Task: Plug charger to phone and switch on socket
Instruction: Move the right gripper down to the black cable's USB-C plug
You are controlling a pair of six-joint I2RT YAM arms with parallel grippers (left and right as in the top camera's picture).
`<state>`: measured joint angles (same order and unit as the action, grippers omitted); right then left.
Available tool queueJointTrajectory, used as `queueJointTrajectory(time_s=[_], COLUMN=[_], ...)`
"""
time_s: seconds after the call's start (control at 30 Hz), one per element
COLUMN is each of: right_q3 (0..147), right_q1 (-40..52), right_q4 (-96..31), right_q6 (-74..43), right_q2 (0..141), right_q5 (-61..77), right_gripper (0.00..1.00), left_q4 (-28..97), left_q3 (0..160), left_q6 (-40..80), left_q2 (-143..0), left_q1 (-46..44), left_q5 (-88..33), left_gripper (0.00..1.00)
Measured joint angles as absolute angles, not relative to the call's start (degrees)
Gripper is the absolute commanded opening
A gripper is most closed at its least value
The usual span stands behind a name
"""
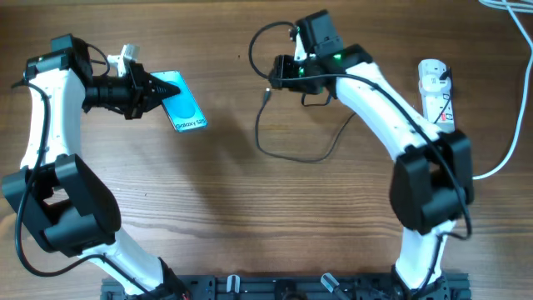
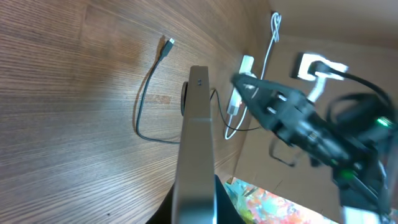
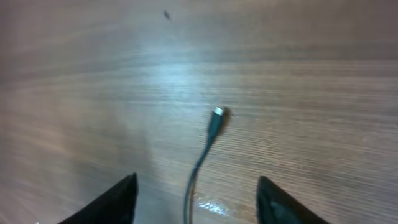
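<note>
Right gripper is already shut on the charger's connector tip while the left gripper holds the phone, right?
Not quite. The right gripper is open, not shut on the charger. The right wrist view shows its connector tip lying free on the table, ahead of the spread jaws. The left gripper does hold the phone.

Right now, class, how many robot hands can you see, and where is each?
2. The left hand, on the left, grips the phone. The right hand, open, hovers over the tip of the black cable near the middle.
</note>
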<state>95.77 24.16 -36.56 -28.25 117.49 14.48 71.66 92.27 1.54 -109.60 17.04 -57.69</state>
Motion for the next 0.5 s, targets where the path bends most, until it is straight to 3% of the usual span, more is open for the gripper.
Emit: queueJointTrajectory(time_s=[0.3, 0.5], right_q3=[95.8, 95.8], right_q1=[26.4, 27.3], right_q4=[-30.5, -26.8], right_q6=[-30.5, -34.3], right_q2=[126.5, 129.3], right_q5=[14.5, 14.5], right_gripper=[0.31, 0.27], left_q4=[71.8, 71.8], left_q3=[92.3, 92.3], left_q6=[1.5, 1.5], left_q2=[-109.6, -109.6], left_q1=[16.9, 16.9], left_q5=[-57.7, -57.7], left_gripper=[0.04, 0.04])
